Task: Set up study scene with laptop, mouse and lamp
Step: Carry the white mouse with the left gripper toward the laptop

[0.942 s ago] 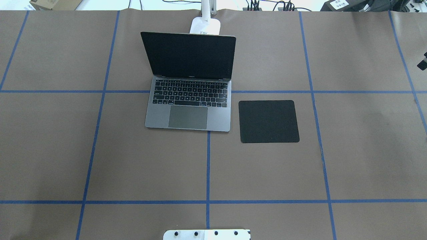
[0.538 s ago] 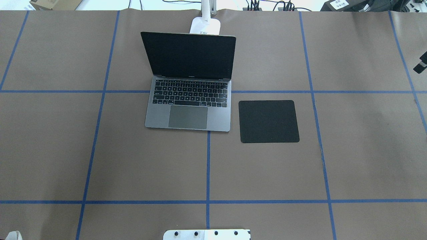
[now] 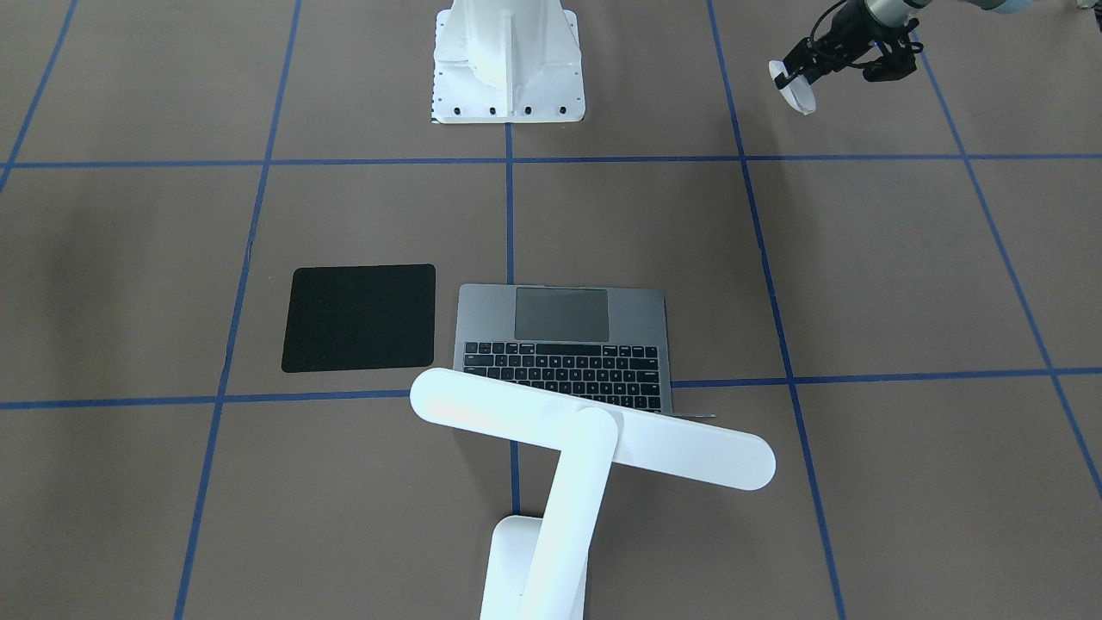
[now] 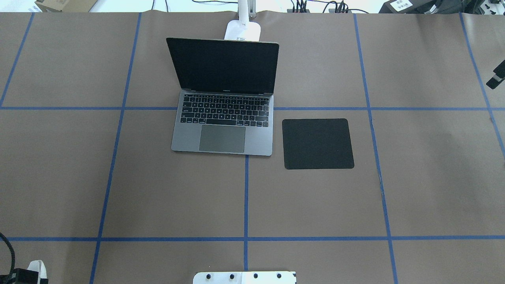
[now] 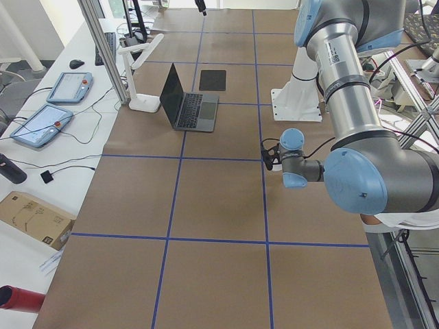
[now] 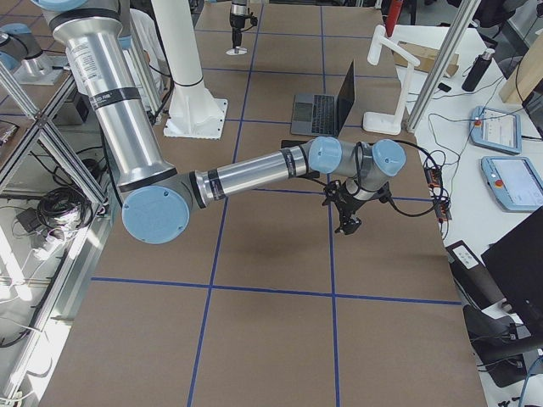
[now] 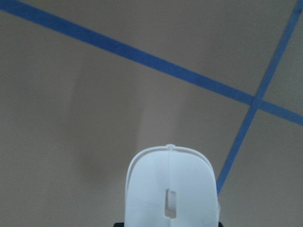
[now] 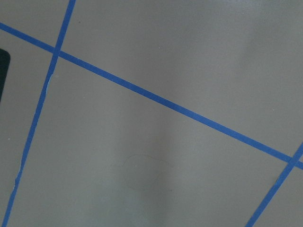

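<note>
The laptop (image 4: 225,130) stands open at the table's far middle, screen dark; it also shows in the front-facing view (image 3: 564,344). The lamp (image 3: 594,439) stands behind it, its bar head over the keyboard's back edge and its base (image 4: 244,30) at the far table edge. My left gripper (image 3: 801,73) is shut on the white mouse (image 3: 794,89) and holds it above the table at the near left; the mouse fills the bottom of the left wrist view (image 7: 171,189). My right gripper (image 4: 496,77) shows only partly at the right edge; it is open.
A black square mat (image 4: 317,143) lies flat just right of the laptop. The white robot pedestal (image 3: 506,60) stands at the near middle edge. Blue tape lines cross the brown table cover. Tablets and cables lie beyond the far edge (image 5: 48,123).
My left gripper with the mouse has come into the overhead view at the bottom left corner. The right gripper has shifted slightly at the right edge. Laptop, mat and lamp have not moved.
</note>
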